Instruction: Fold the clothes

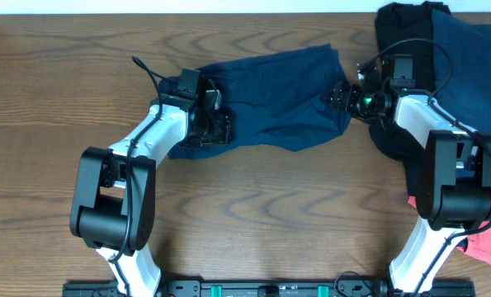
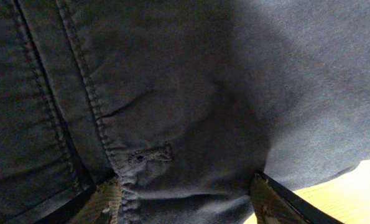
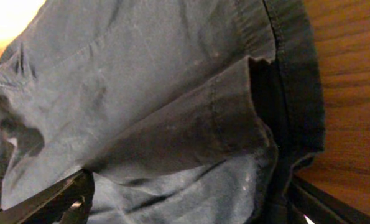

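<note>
The dark navy shorts point(image 1: 278, 95) lie spread across the middle of the wooden table. My left gripper point(image 1: 210, 125) is down on their left end. In the left wrist view its fingers point(image 2: 284, 200) stand wide apart, with the stitched seam and buttonhole of the shorts point(image 2: 172, 124) lying between them. My right gripper point(image 1: 339, 95) is at the shorts' right edge. Its open jaws point(image 3: 191, 205) straddle a folded hem of the shorts point(image 3: 191, 124). Neither gripper visibly pinches the cloth.
A pile of black clothes point(image 1: 402, 33) and a navy garment point(image 1: 476, 66) sits at the back right, under and beside my right arm. A coral-red garment point(image 1: 488, 239) lies at the right edge. Bare table point(image 1: 55, 82) shows on the left and in front.
</note>
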You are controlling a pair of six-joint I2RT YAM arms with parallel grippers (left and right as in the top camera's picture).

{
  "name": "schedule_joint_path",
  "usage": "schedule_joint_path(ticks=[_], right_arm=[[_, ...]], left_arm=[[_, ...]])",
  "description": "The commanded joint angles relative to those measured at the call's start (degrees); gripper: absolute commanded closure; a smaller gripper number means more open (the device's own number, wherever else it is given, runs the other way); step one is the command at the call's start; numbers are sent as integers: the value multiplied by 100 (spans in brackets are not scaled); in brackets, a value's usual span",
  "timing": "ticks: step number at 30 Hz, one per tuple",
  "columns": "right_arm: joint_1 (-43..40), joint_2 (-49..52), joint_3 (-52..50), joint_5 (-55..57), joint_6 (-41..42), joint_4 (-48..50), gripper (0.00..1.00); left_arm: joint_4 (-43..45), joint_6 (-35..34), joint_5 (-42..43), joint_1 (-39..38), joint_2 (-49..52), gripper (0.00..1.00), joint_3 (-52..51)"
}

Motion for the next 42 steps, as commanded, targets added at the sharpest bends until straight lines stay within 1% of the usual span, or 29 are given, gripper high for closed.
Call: schedule_joint_path(ticks=[1,2,4,9,12,13,14,15,16,17,18,22,24,27,30,33,36,37,39,41,42], right_arm=[[94,76,-37,-258,205,15,8],[125,76,-37,-284,205,26,5],[186,76,-37,-221,203,83,2],[369,76,-37,197,315,382,1],[437,76,-37,636,684,378,5],[446,76,-37,769,811,372,10],[450,76,-37,885,957,358,18],[448,76,-37,966,1071,348,34],[448,76,-37,1049,1198,313,59],[439,76,-37,1075,1276,278,81],[431,76,-37,1082,1401,221,99],[352,76,-37,1084,1596,-203,99],[306,76,-37,1084,1591,-557,98],[278,76,-37,1167,1508,-1202,98],[326,76,-37,1384,1318,-1720,98],[407,76,-37,1545,1189,-1978,96],[444,76,-37,1596,1163,-2022,96],[444,76,-37,1596,1165,-2011,95],[437,76,-37,1596,1165,-1976,95],[437,76,-37,1598,1161,-1965,94],[437,76,-37,1596,1126,-1967,94]], left_arm=[[-59,35,37,-11,192,31,-87],[-61,35,37,-11,192,31,-87],[-61,35,37,-11,192,31,-87],[-66,35,37,-11,192,31,-87],[-90,35,37,-11,192,31,-87],[-103,35,37,-11,192,31,-87],[-116,37,37,-11,192,31,-87],[-133,37,37,-11,192,31,-87],[-151,37,35,-11,192,31,-87],[-168,39,35,-11,192,31,-87],[-190,39,35,-11,192,31,-87],[-278,42,26,-11,192,31,-87],[-343,39,-155,-11,192,31,-87],[-470,42,-540,0,192,35,-87],[-586,42,-579,63,192,36,-87],[-649,42,-546,166,144,36,-83],[-706,129,-527,247,-168,35,-37],[-704,184,-527,269,-328,30,-13],[-702,321,-540,332,-728,18,39],[-695,326,-741,461,-1139,5,57],[-688,321,-861,553,-1311,0,57]])
